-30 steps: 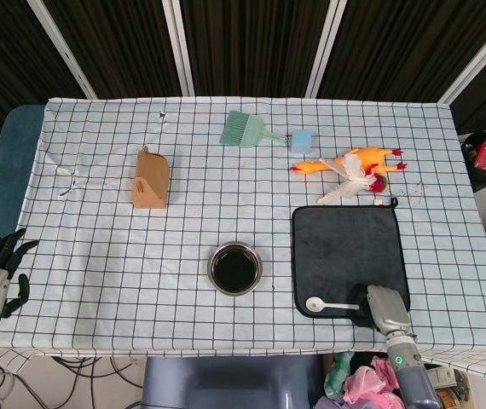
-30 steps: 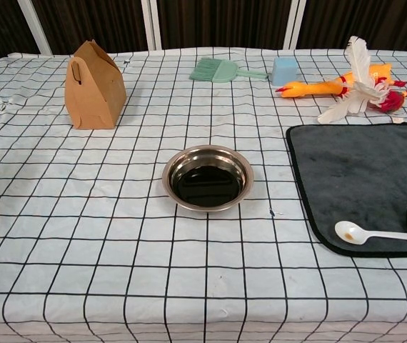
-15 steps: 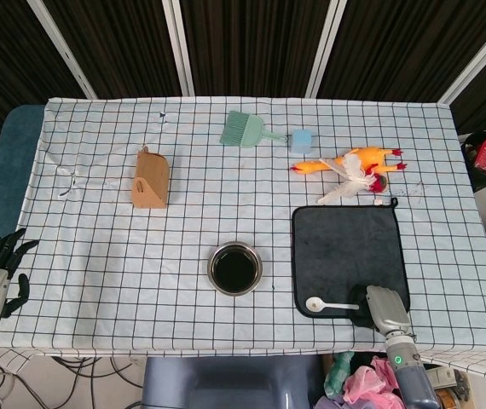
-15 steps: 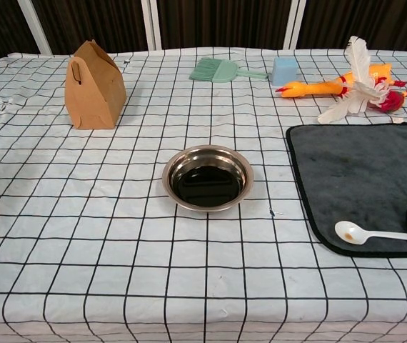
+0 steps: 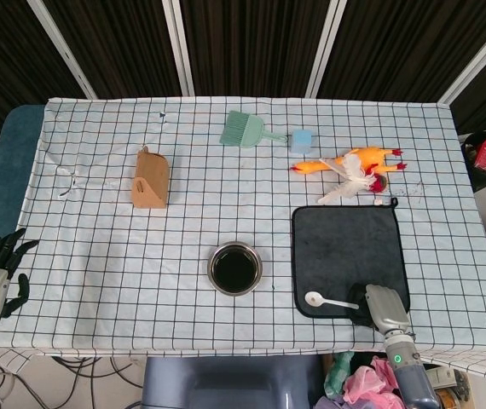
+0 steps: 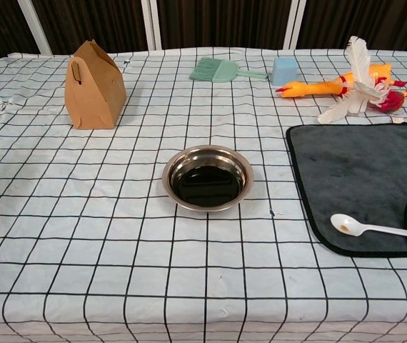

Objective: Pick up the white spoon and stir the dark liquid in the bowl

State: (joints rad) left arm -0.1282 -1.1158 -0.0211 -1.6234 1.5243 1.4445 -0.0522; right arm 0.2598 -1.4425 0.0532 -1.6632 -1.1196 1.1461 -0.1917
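White spoon [image 6: 375, 228] lies on the dark mat [image 5: 345, 247], bowl end raised slightly, handle end at the right hand [image 5: 378, 307]; whether that hand grips it cannot be told. Bowl [image 5: 234, 268] of dark liquid sits beside the mat on the surface [image 5: 98, 256]. Left hand [image 5: 0, 264] hangs off the edge, fingers spread, holding nothing.

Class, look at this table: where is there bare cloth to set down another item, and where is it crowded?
Bare patches: the cloth left of the bowl and below the paper bag, and the near edge in front of the bowl. Also between the bag and the green brush. Crowded: the right side, with the rubber chicken, dark mat, white spoon and right hand.
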